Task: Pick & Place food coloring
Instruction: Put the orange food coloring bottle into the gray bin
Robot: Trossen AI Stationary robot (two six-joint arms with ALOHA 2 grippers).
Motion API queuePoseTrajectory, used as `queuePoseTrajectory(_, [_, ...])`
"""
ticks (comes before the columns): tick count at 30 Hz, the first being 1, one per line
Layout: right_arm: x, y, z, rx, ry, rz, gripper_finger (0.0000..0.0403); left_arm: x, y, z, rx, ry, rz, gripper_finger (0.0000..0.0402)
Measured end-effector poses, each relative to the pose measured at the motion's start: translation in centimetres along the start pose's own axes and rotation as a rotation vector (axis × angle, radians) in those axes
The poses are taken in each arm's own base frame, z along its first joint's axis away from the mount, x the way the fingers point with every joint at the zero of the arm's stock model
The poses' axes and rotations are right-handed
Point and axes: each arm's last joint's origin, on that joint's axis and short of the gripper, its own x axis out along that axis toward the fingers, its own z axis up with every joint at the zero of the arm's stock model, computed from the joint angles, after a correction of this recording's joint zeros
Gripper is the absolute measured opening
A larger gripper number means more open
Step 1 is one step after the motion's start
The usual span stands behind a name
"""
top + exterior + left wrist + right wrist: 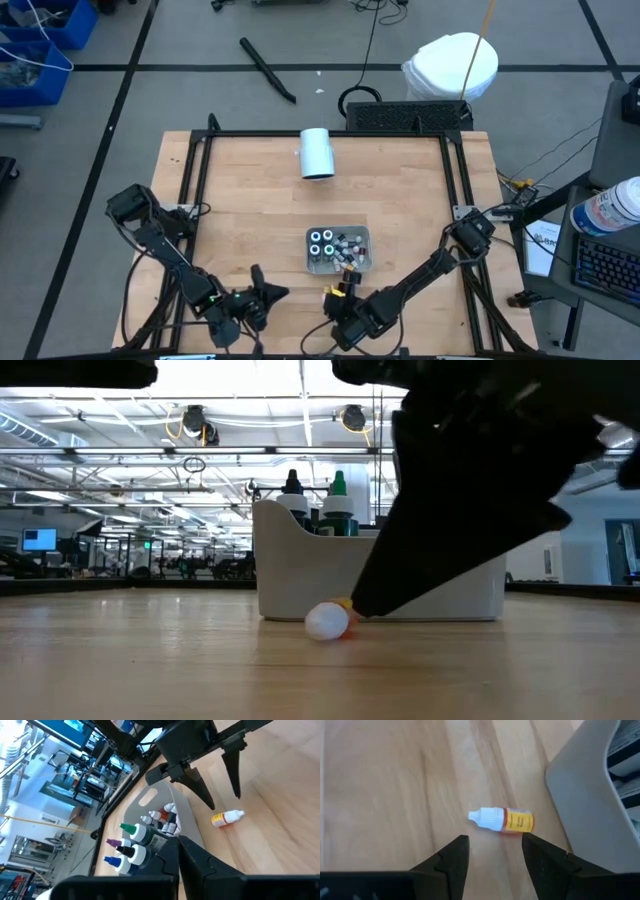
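A small food coloring bottle (502,820) with a yellow label and white cap lies on its side on the wooden table, just in front of the near wall of the grey tray (585,785). My right gripper (495,850) is open just over it, one finger on each side, touching nothing. The left wrist view shows the same open fingers (225,802) above the bottle (226,818). More food coloring bottles (145,837) stand upright in the tray (338,250). My left gripper (178,842) is shut and empty, near the table's front edge, left of the tray.
A large white cylinder (316,152) lies toward the table's far edge. Black frame rails (455,170) run along the table's sides and back. Bare wood lies left of the tray (380,575), and the lone bottle (327,620) sits at its foot.
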Motion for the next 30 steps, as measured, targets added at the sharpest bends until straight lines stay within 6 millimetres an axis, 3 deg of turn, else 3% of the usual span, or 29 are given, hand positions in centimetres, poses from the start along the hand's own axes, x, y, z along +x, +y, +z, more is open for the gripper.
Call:
queuePoseTrajectory(4, [0.2, -0.3, 0.3, -0.011, -0.001, -0.006, 0.0172, 0.4, 0.3, -0.1, -0.009, 0.011, 0.009, 0.0005])
queuePoseTrajectory(10, [0.2, -0.3, 0.2, -0.069, -0.005, -0.01, 0.0172, 0.6, 0.3, -0.2, -0.027, 0.016, 0.003, 0.0031])
queuePoseTrajectory(23, [-0.1, 0.2, 0.1, -0.558, -0.027, -0.012, 0.0171, 0.6, 0.3, -0.2, -0.034, 0.011, -0.014, 0.0022])
queuePoseTrajectory(30, [0.4, 0.4, 1.4, -0.644, -0.076, 0.143, 0.0171, 0.6, 0.3, -0.2, -0.043, 0.01, -0.019, 0.0004])
